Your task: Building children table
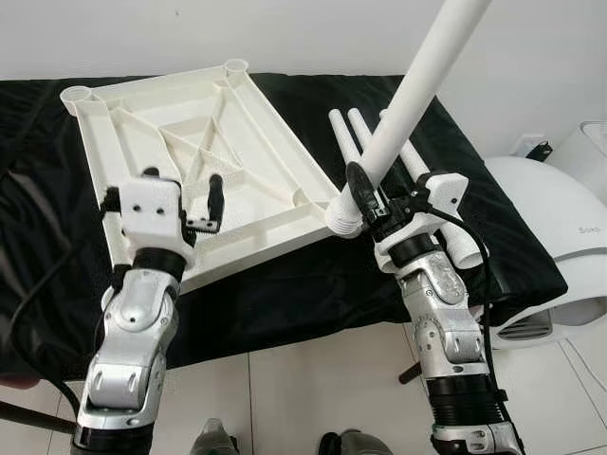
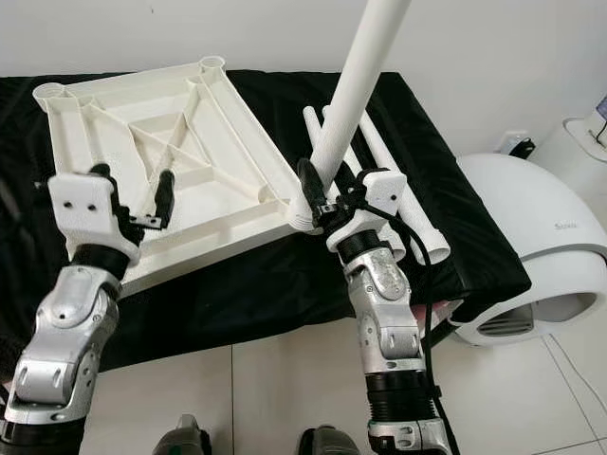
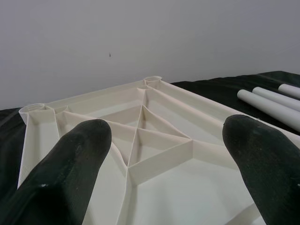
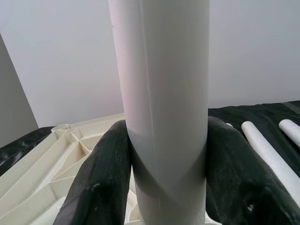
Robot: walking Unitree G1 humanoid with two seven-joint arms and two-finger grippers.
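**A:** What is laid out, and what is it made of?

**B:** A white plastic tabletop (image 1: 204, 161) lies upside down on a black cloth (image 1: 303, 275) spread over a low surface. Its underside is a rectangular frame braced by thin ribs that form triangles and a diamond around the middle, with round sockets at the corners. The plastic looks smooth and matte; the cloth is creased and slightly shiny.

**A:** And the legs?

**B:** They are plain white tubes, smooth and round. Spare legs (image 2: 398, 190) lie side by side on the cloth just to the right of the tabletop. One more table leg (image 1: 408, 104) stands tilted, its top leaning up and away to the right.

**A:** What is the right gripper doing?

**B:** The right gripper (image 1: 365, 204) is clamped on that tilted leg near its lower end; the right wrist view shows a black finger pressed against each side of the tube. The leg's ridged foot sits at the tabletop's near right corner, though whether it is seated in the socket there cannot be told.

**A:** And the left one?

**B:** The left gripper (image 1: 185, 194) hovers over the near left part of the tabletop with its fingers (image 3: 75, 159) spread wide, holding nothing. The ribbed underside lies directly under and ahead of it, between the two fingers in the left wrist view.

**A:** Anything else nearby?

**B:** A rounded white appliance (image 1: 550, 237) stands on the tiled floor (image 1: 313, 389) to the right.
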